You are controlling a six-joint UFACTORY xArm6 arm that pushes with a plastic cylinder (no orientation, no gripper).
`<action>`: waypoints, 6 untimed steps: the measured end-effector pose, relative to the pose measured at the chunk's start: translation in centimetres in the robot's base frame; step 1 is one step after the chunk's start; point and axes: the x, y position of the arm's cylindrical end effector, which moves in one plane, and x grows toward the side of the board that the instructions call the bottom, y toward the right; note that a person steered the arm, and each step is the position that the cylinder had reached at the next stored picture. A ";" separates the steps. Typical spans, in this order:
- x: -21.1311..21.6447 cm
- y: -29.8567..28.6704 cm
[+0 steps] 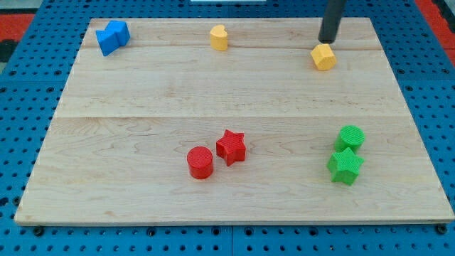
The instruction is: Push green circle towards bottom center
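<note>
The green circle (351, 137) sits on the wooden board (142, 99) at the view's lower right. It touches a green star (345, 166) just below it. My tip (328, 40) is near the view's top right, just above a yellow hexagon (323, 57) and far above the green circle.
A red circle (200, 162) and a red star (231, 147) lie side by side at the bottom centre. A yellow heart-like block (219, 38) is at the top centre. A blue block (112, 36) is at the top left. A blue pegboard (21, 107) surrounds the board.
</note>
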 end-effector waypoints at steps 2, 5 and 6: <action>1.7 3.9; 3.8 3.6; 5.6 5.0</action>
